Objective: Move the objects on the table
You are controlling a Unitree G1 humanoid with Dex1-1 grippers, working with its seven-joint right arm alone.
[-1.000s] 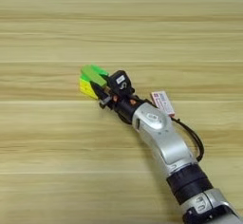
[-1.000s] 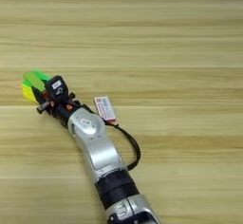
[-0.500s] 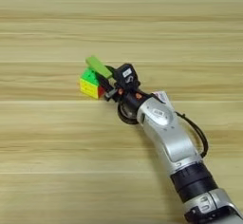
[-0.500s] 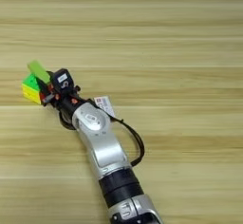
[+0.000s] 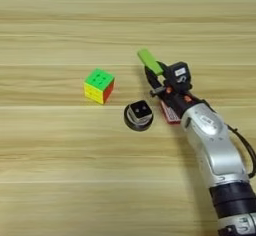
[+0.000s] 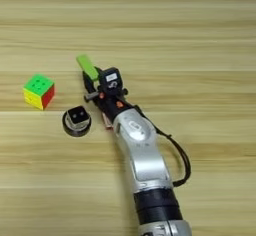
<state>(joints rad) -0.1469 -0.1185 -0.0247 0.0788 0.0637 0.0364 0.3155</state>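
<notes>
gripper (image 5: 156, 74) has its fingers pinched on the green bar (image 5: 149, 61) by one end, so it might swing or slip out onto the table (image 5: 50, 170).

Illumination: bright, even, diffuse, from above.
Table (image 5: 50, 180): warm tone throughout; no glare patches on the wood.
Shadows: soft and short; a thin dark edge under the cube (image 5: 99, 85) and around the ring (image 5: 138, 117).
Highlights: pale sheen along the silver forearm (image 6: 142, 157).
Focus: grain lines readable across the field; small print on the gripper (image 5: 159, 78) illegible.
Edges: plank lines stay near straight.
</notes>
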